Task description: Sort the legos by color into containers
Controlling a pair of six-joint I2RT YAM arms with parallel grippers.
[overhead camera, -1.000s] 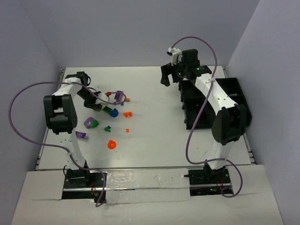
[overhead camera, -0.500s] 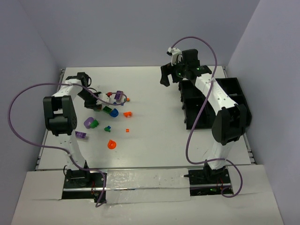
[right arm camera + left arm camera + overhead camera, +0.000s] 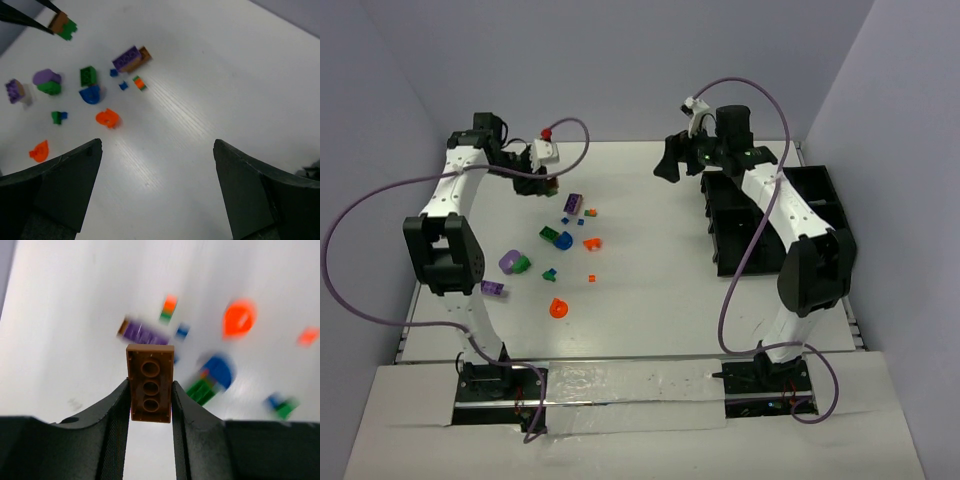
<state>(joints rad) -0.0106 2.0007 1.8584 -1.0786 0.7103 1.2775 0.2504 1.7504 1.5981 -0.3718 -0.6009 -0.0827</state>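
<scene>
left gripper (image 3: 546,180) clamped on brown brick (image 3: 149,371) across its long sides, aloft at far left | brick: light, rigid, slick; flat-side pinch suits, may pivot | right gripper (image 3: 156,144) spread wide, empty | other legos (image 3: 564,240) scattered left-centre | compartment tray (image 3: 823,192) right

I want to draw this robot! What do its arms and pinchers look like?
The left arm and right arm have white tubes with chunky black joints. A looping purple cable runs along each. The left gripper and right gripper have black, wedge-shaped fingers.
</scene>
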